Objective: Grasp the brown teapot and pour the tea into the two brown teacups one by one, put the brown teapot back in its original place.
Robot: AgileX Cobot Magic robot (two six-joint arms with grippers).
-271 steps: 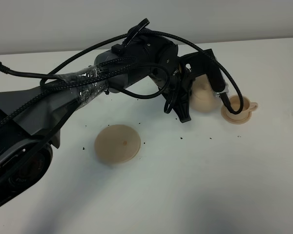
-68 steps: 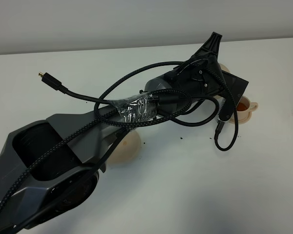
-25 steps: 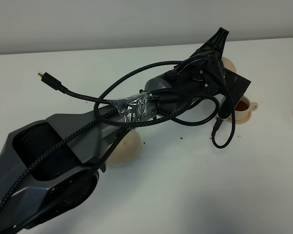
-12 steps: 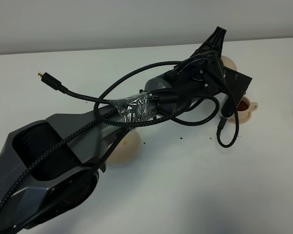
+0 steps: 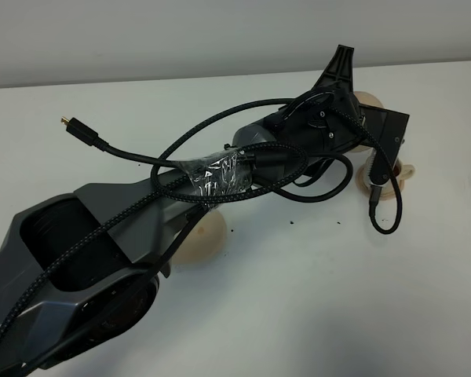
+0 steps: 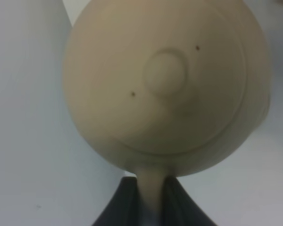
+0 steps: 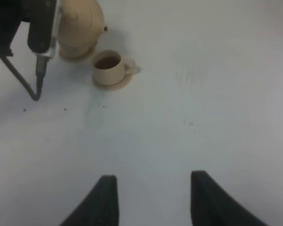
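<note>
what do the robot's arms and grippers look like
The left arm is a bulky dark grey shell with black joints, wound with black braided cables; one loose cable ends in a gold-tipped plug. Crinkled clear plastic wrap binds its middle. The left gripper and right gripper have black tapered fingers.

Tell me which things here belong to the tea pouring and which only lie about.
Job: brown teapot; left gripper shut on its handle; teacup with tea; wide flat saucer.
Lying about: dark specks on the table; loose cable plug; open right gripper.
</note>
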